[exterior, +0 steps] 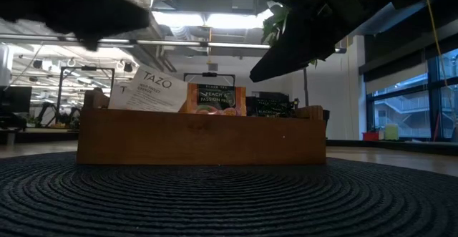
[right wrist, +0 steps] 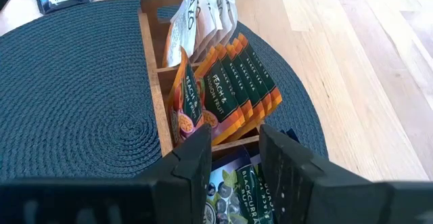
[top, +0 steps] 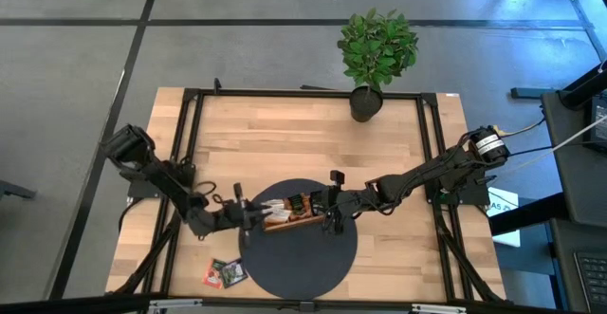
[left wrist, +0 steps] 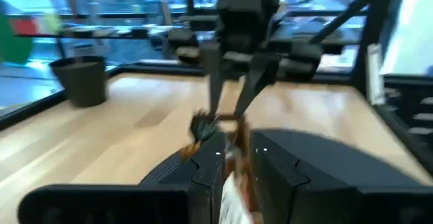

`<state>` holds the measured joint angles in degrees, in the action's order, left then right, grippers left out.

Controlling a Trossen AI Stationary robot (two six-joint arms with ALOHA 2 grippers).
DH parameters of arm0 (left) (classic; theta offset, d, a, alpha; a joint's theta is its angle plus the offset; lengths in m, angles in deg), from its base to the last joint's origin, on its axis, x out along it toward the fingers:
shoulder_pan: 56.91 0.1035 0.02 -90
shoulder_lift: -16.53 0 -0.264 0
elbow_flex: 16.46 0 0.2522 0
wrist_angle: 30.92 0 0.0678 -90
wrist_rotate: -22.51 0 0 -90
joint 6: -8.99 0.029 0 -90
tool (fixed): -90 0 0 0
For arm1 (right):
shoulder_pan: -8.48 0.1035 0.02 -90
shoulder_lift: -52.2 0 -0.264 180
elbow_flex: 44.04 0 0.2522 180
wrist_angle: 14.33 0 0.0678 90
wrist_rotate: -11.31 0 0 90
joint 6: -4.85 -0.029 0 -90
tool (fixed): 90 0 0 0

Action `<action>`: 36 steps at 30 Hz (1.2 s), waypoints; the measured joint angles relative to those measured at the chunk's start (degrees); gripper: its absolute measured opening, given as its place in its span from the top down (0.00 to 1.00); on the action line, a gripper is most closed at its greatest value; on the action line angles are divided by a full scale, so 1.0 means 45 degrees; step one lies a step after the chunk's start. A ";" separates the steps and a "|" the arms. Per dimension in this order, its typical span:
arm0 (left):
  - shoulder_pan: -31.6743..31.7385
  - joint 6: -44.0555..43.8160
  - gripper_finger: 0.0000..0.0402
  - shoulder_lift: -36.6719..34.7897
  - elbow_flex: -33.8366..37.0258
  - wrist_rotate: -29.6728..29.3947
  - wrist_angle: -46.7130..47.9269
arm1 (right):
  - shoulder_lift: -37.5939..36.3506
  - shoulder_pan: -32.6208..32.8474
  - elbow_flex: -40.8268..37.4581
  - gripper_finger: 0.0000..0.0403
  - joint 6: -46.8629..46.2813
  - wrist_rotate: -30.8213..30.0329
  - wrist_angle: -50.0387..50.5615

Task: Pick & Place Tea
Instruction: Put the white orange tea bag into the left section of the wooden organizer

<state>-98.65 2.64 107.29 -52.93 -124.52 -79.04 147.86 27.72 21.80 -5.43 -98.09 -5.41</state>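
Note:
A brown wooden tray (top: 285, 223) lies on a round dark mat (top: 303, 257). White sachets (right wrist: 203, 7), orange peach sachets (right wrist: 223, 88) and dark blackcurrant sachets (right wrist: 237, 193) stand upright in its compartments. Two more sachets (top: 225, 273) lie flat at the mat's left near edge. My left gripper (top: 248, 214) is at the tray's left end, fingers close together with nothing between them. My right gripper (top: 329, 206) hangs open over the tray's right end. Its fingers (right wrist: 196, 163) stand on either side of the dark sachets, and I see no touch. My left gripper has nothing in the narrow gap between its two fingers, coming level from the table's left. The view is blurred.
A potted plant (top: 377, 53) stands at the table's far edge. Bare wood lies far and right of the mat. The black table frame (top: 194, 143) runs along both sides. The two grippers face each other across the tray, a tray's length apart.

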 joint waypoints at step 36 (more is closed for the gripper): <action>0.5810 -0.2200 0.83 0.1121 -0.9585 1.2082 2.0798 | 0.0000 0.0000 0.0000 0.69 0.0005 0.0010 0.0223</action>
<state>-72.51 -7.26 112.33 -96.06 -70.15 14.55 147.86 27.72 21.80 -5.41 -98.05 -4.41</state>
